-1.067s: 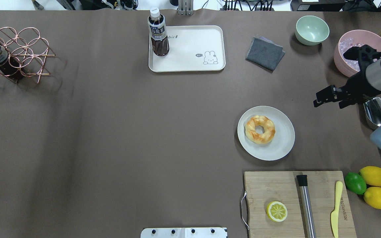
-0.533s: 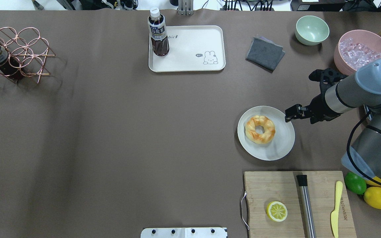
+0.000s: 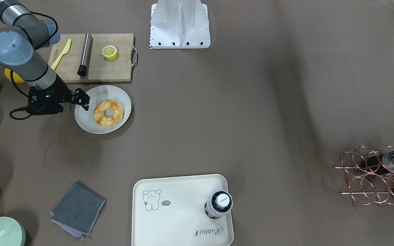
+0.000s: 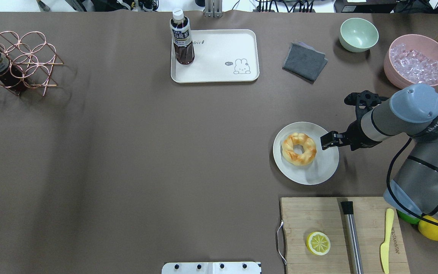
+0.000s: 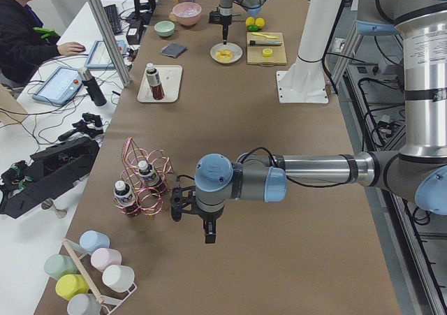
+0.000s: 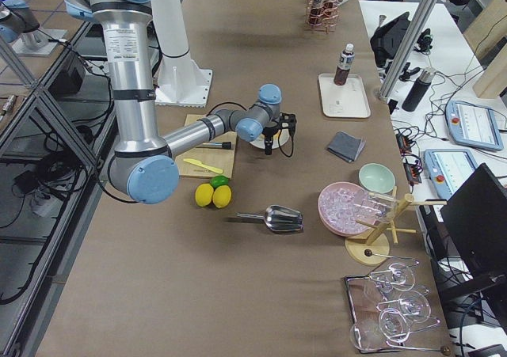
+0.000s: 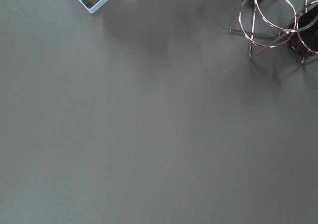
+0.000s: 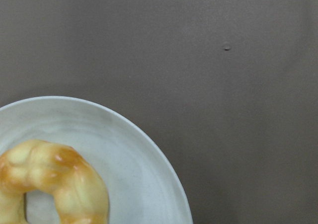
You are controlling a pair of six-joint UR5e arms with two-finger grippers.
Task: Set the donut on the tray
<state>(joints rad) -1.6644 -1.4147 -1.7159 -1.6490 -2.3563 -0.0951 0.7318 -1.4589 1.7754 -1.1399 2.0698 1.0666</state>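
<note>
The donut [image 4: 299,148], a golden ring with an orange-brown glaze, lies on a round off-white plate [image 4: 323,167]. It also shows in the front view [image 3: 108,112] and the right wrist view [image 8: 59,184]. My right gripper [image 4: 325,140] hovers over the plate's right rim, just beside the donut, apart from it, and looks open and empty [image 3: 83,99]. The cream tray [image 4: 219,57] with the rabbit drawing lies at the far middle, with a dark drink bottle [image 4: 182,38] standing in its left corner. My left gripper [image 5: 208,235] shows only in the exterior left view, low over bare table; I cannot tell its state.
A wooden cutting board [image 4: 310,217] with a halved lemon [image 4: 318,243], a steel rod and a yellow knife lies near the plate. A grey cloth [image 4: 304,61], a green bowl [image 4: 358,34] and a pink bowl of ice [image 4: 416,62] stand far right. A copper wire rack [image 4: 17,61] stands far left.
My right arm has swung from the far right edge by the pink bowl toward the plate. Its gripper has moved left and nearer, to the plate's right rim. The donut has not moved.
</note>
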